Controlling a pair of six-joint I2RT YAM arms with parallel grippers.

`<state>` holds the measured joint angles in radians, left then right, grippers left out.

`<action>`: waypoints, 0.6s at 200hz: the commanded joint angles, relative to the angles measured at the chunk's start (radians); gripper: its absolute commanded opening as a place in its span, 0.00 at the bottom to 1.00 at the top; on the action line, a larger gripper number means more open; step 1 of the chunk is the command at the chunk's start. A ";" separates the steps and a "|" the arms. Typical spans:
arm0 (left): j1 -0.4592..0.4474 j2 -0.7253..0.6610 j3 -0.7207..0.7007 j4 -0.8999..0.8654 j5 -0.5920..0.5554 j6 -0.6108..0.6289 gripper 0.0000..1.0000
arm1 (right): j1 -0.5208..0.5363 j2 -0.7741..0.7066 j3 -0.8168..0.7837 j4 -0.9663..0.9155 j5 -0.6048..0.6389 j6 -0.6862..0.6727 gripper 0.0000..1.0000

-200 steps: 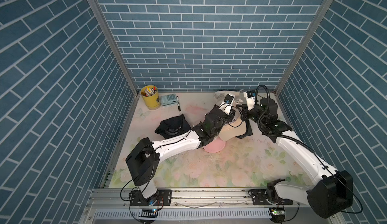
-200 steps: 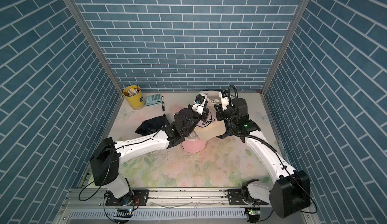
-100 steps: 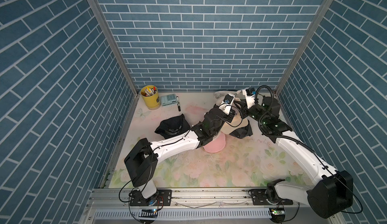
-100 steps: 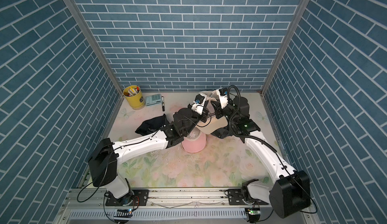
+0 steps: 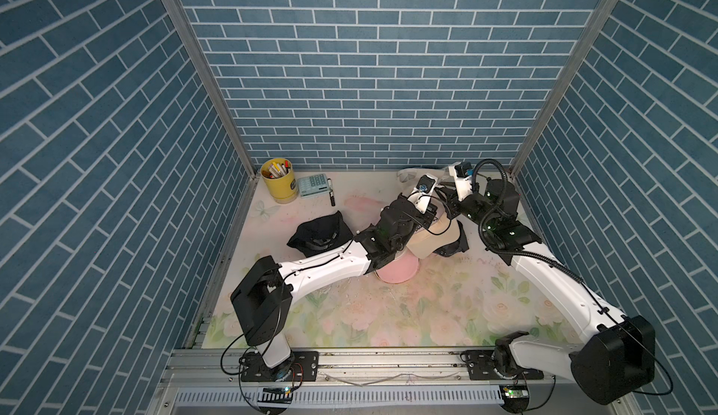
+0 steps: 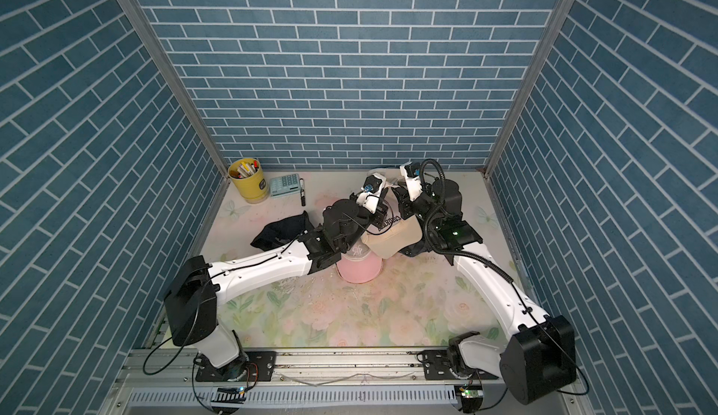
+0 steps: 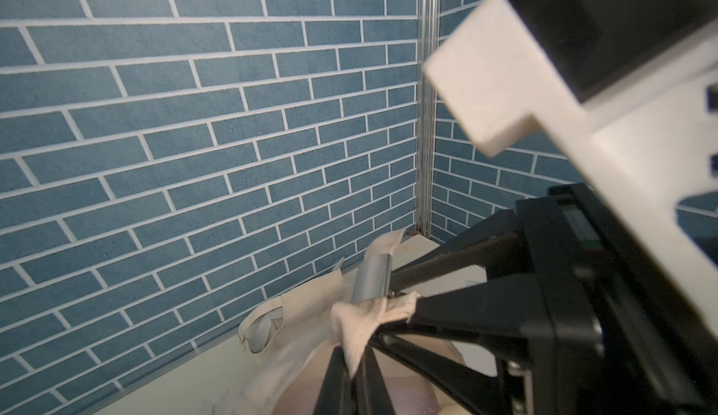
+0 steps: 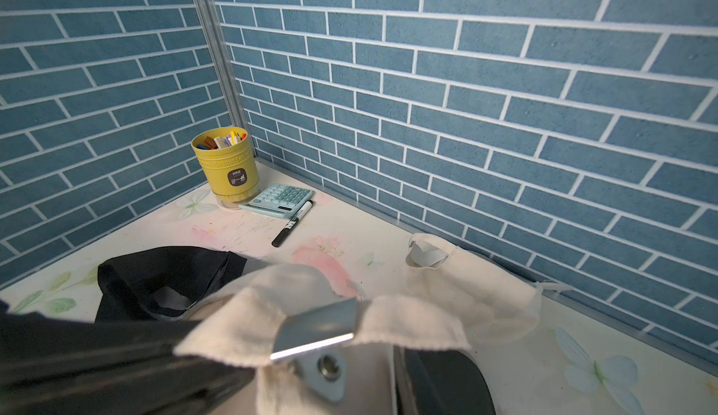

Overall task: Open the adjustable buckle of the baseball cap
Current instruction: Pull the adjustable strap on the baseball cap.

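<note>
The beige baseball cap [image 5: 431, 238] [image 6: 392, 238] hangs above the table between both arms. Its silver metal buckle [image 7: 371, 281] [image 8: 314, 329] sits on the cream strap, flap tilted up. My left gripper [image 7: 355, 374] [image 5: 430, 215] is shut on the strap fabric just below the buckle. My right gripper [image 8: 324, 362] [image 7: 404, 296] [image 5: 445, 199] comes from the other side. Its two fingers are closing on the buckle's edge and the frayed strap end.
A pink cap [image 5: 396, 269] lies under the held one, a black cap [image 5: 318, 230] to its left, a dark one [image 5: 454, 246] beneath the right arm. Another beige cap [image 8: 466, 277] lies by the back wall. Yellow pen cup [image 5: 277, 180], calculator [image 5: 314, 186] and marker [image 5: 331, 197] fill the back left corner.
The right gripper has shifted up and toward the back wall at the buckle. The beige cap, bunched up half a second ago, hangs down fuller. The left gripper keeps its hold.
</note>
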<state>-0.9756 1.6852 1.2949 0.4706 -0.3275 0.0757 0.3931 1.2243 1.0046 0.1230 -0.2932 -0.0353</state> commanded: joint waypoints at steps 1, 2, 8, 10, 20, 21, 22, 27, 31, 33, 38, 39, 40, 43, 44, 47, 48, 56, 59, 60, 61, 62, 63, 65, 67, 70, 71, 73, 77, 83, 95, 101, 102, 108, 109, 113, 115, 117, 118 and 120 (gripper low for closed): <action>0.003 0.017 0.041 0.002 0.006 -0.005 0.00 | 0.006 -0.026 -0.006 0.020 -0.003 -0.058 0.19; 0.003 0.017 0.041 0.000 0.007 -0.005 0.00 | 0.006 -0.025 -0.006 0.020 -0.004 -0.058 0.19; 0.003 0.019 0.045 -0.003 0.007 -0.005 0.00 | 0.006 -0.030 -0.011 0.026 -0.009 -0.057 0.18; 0.003 0.020 0.045 -0.004 0.008 -0.005 0.00 | 0.006 -0.030 -0.012 0.029 -0.012 -0.059 0.17; 0.004 0.025 0.049 -0.011 0.014 -0.005 0.00 | 0.007 -0.032 -0.013 0.035 -0.020 -0.057 0.13; 0.004 0.025 0.051 -0.012 0.013 -0.005 0.00 | 0.006 -0.032 -0.012 0.035 -0.020 -0.056 0.13; 0.005 0.027 0.051 -0.013 0.014 -0.005 0.00 | 0.007 -0.032 -0.013 0.035 -0.021 -0.055 0.12; 0.004 0.030 0.054 -0.018 0.017 -0.005 0.00 | 0.007 -0.032 -0.011 0.034 -0.023 -0.050 0.12; 0.005 0.034 0.058 -0.022 0.022 -0.006 0.00 | 0.007 -0.031 -0.008 0.033 -0.026 -0.048 0.11; 0.005 0.036 0.060 -0.028 0.024 -0.006 0.00 | 0.006 -0.031 -0.008 0.033 -0.028 -0.047 0.10; 0.006 0.042 0.067 -0.036 0.029 -0.008 0.00 | 0.007 -0.030 -0.007 0.035 -0.026 -0.041 0.08; 0.007 0.042 0.069 -0.038 0.030 -0.008 0.00 | 0.006 -0.030 -0.007 0.037 -0.025 -0.039 0.08; 0.007 0.044 0.070 -0.039 0.031 -0.008 0.00 | 0.007 -0.029 -0.006 0.038 -0.022 -0.035 0.08; 0.006 0.046 0.074 -0.046 0.037 -0.009 0.00 | 0.007 -0.029 -0.007 0.042 -0.015 -0.026 0.07; 0.006 0.047 0.074 -0.048 0.038 -0.010 0.00 | 0.008 -0.029 -0.006 0.044 -0.012 -0.021 0.07; 0.006 0.050 0.077 -0.052 0.042 -0.010 0.00 | 0.008 -0.029 -0.007 0.049 -0.004 -0.010 0.06; 0.006 0.051 0.077 -0.054 0.043 -0.010 0.00 | 0.008 -0.029 -0.008 0.051 -0.001 -0.006 0.06; 0.006 0.058 0.083 -0.060 0.055 -0.011 0.00 | 0.009 -0.029 -0.012 0.070 0.032 0.028 0.03; 0.006 0.060 0.083 -0.062 0.060 -0.012 0.00 | 0.009 -0.028 -0.014 0.079 0.044 0.041 0.03; 0.006 0.060 0.084 -0.063 0.061 -0.013 0.00 | 0.009 -0.028 -0.016 0.081 0.047 0.047 0.02; 0.007 0.061 0.085 -0.063 0.063 -0.013 0.00 | 0.009 -0.028 -0.016 0.084 0.051 0.052 0.02; 0.007 0.061 0.085 -0.064 0.065 -0.014 0.00 | 0.009 -0.028 -0.016 0.086 0.055 0.057 0.02; 0.007 0.062 0.084 -0.065 0.067 -0.015 0.00 | 0.009 -0.028 -0.017 0.087 0.059 0.061 0.01; 0.006 0.064 0.085 -0.066 0.068 -0.016 0.00 | 0.009 -0.028 -0.017 0.092 0.067 0.069 0.01; 0.007 0.064 0.086 -0.068 0.070 -0.017 0.00 | 0.009 -0.028 -0.017 0.096 0.074 0.076 0.00; 0.008 0.067 0.087 -0.068 0.074 -0.017 0.00 | 0.009 -0.029 -0.019 0.102 0.084 0.089 0.00; 0.008 0.068 0.089 -0.070 0.075 -0.018 0.00 | 0.009 -0.029 -0.021 0.105 0.088 0.093 0.00; 0.008 0.070 0.089 -0.072 0.076 -0.019 0.00 | 0.009 -0.029 -0.023 0.109 0.093 0.101 0.00; 0.008 0.072 0.092 -0.077 0.081 -0.019 0.00 | 0.009 -0.031 -0.026 0.119 0.103 0.116 0.00; 0.008 0.073 0.095 -0.085 0.083 -0.023 0.00 | 0.009 -0.033 -0.030 0.131 0.114 0.137 0.00; 0.010 0.077 0.096 -0.095 0.091 -0.026 0.00 | 0.009 -0.040 -0.036 0.155 0.141 0.173 0.00; 0.012 0.078 0.096 -0.099 0.091 -0.029 0.00 | 0.009 -0.042 -0.034 0.157 0.157 0.191 0.00; 0.011 0.078 0.096 -0.099 0.090 -0.029 0.00 | 0.009 -0.042 -0.033 0.157 0.158 0.193 0.00; 0.013 0.078 0.097 -0.102 0.094 -0.031 0.00 | 0.010 -0.042 -0.029 0.154 0.160 0.205 0.00; 0.013 0.078 0.097 -0.102 0.095 -0.030 0.00 | 0.009 -0.042 -0.029 0.155 0.160 0.206 0.00; 0.013 0.079 0.097 -0.105 0.095 -0.033 0.00 | 0.009 -0.042 -0.027 0.155 0.156 0.208 0.00; 0.013 0.080 0.096 -0.106 0.096 -0.034 0.00 | 0.009 -0.043 -0.025 0.156 0.155 0.211 0.00; 0.014 0.079 0.098 -0.108 0.096 -0.035 0.00 | 0.009 -0.042 -0.026 0.156 0.155 0.213 0.00; 0.014 0.079 0.097 -0.108 0.095 -0.036 0.00 | 0.009 -0.043 -0.025 0.156 0.155 0.215 0.00; 0.014 0.080 0.095 -0.109 0.097 -0.038 0.00 | 0.009 -0.043 -0.024 0.156 0.155 0.218 0.00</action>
<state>-0.9699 1.7504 1.3632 0.3882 -0.2550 0.0574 0.3965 1.2167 0.9730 0.2005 -0.1856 0.0937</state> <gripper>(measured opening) 0.068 0.046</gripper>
